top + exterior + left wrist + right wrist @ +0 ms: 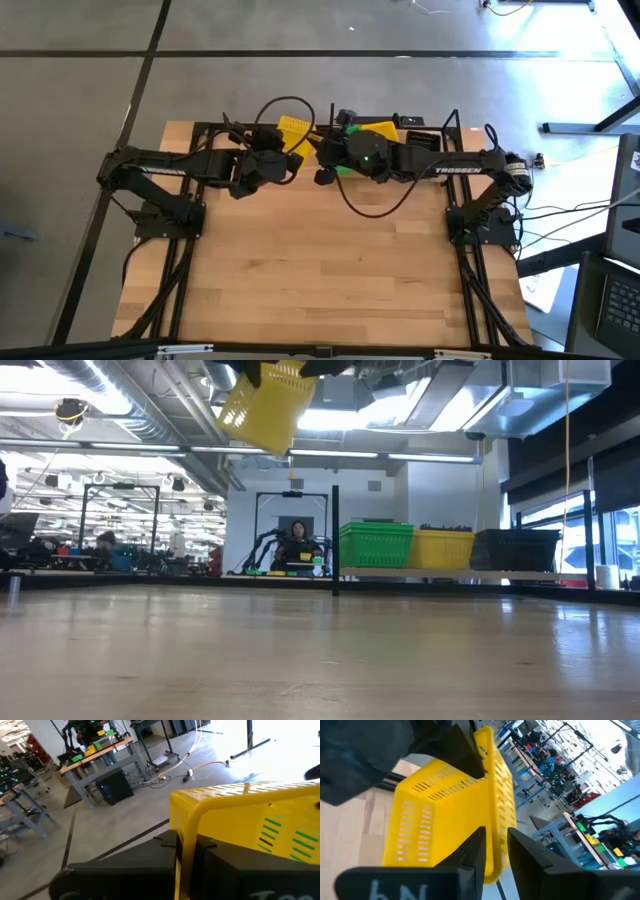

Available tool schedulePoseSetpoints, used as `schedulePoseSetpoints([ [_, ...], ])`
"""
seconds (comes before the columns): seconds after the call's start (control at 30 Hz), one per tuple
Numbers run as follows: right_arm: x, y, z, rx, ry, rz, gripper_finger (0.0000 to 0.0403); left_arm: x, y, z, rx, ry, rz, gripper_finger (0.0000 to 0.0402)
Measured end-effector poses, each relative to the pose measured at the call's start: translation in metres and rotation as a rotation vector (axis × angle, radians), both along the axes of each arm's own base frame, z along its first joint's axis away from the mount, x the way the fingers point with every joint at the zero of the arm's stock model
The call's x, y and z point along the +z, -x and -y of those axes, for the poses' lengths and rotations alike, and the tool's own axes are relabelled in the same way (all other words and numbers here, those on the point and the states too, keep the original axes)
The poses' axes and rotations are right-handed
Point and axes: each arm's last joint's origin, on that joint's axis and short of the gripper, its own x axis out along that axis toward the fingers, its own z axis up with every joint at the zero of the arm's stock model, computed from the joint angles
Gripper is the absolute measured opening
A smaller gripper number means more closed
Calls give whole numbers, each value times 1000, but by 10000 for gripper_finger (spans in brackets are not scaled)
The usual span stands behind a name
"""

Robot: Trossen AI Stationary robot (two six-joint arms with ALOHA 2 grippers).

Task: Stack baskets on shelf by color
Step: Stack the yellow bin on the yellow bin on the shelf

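One yellow basket [293, 132] hangs in the air between both arms, tilted, high above the table in the low view [266, 405]. My left gripper [185, 865] and my right gripper [495, 852] are both at its rim, the left shut on it and the right still part open around it. In the high view the left gripper [275, 160] is on its left and the right gripper [322, 160] on its right. Green baskets [377, 546], yellow baskets [443, 549] and black baskets [515, 549] rest side by side with their bottoms on the shelf [450, 573] at the table's far edge. My left gripper pinches the yellow basket's rim [176, 845] between its two fingers, one finger on either side of the wall. The basket is lifted clear of the table and tilted. My right gripper has another stretch of the same basket's rim [496, 837] between its two part-open fingers, with the left gripper's fingers [465, 755] on the rim farther along. The basket hangs clear of everything below.
The wooden tabletop [320, 270] stretches bare toward the near edge. Black frame rails [170, 290] run along both sides. The shelf's black post [335, 540] stands left of the green stack. Cables loop over the arms [375, 205]. A person sits far behind the table [298, 545].
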Motion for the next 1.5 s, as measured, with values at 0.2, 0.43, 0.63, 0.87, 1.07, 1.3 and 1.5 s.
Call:
schedulePoseSetpoints([
  [0.2, -5, -4, 7, 14, -9, -6, 81, 0, 0, 1, -12, 6, -1, 0],
  [0.43, -7, -5, 14, -6, -5, -12, 32, -1, -1, 2, -24, 3, -25, 0],
  [0.63, -8, -5, 15, -7, 17, -33, 8, -1, -1, 2, -32, 7, -26, 0],
  [0.87, -8, -5, 16, -12, 18, -39, 3, -1, -2, -5, -44, 32, -20, 10],
  [1.07, -9, -5, 16, -12, 18, -44, 2, -1, -2, -9, -68, 67, 2, 49],
  [1.3, -10, -4, 16, -28, 20, -60, 1, -1, -2, -8, -73, 83, 33, 79],
  [1.5, -18, -2, 20, -48, 12, -137, 1, 1, -1, 12, -144, 85, 40, 80],
])
